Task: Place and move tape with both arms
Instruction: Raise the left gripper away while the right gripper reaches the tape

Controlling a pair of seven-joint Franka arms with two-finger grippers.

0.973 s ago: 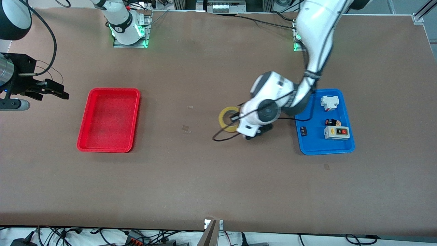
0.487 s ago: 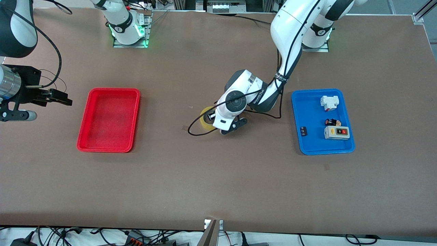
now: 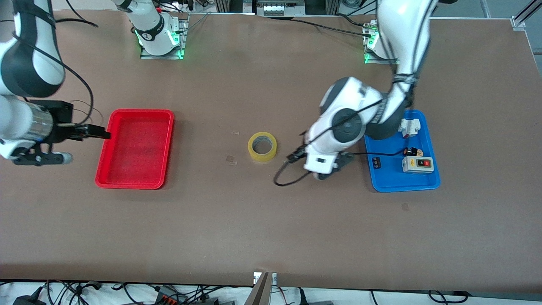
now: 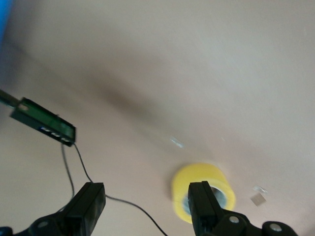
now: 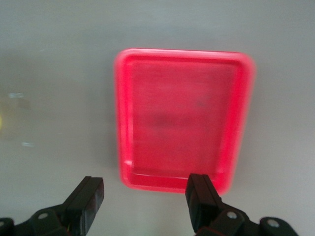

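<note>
The yellow tape roll lies flat on the brown table near its middle, free of both grippers. My left gripper is open and empty, over the table between the tape and the blue tray. In the left wrist view the tape shows partly hidden by one finger of the left gripper. My right gripper is open and empty at the edge of the red tray. In the right wrist view the right gripper is just short of the red tray.
The blue tray holds a white-grey switch box, a white breaker and two small dark parts. A black cable loops in the air at the left wrist. The red tray's inside is bare.
The left gripper carried the tape toward the right arm's end, let go of it and drew back toward the blue tray. The right gripper moved up to the red tray.
</note>
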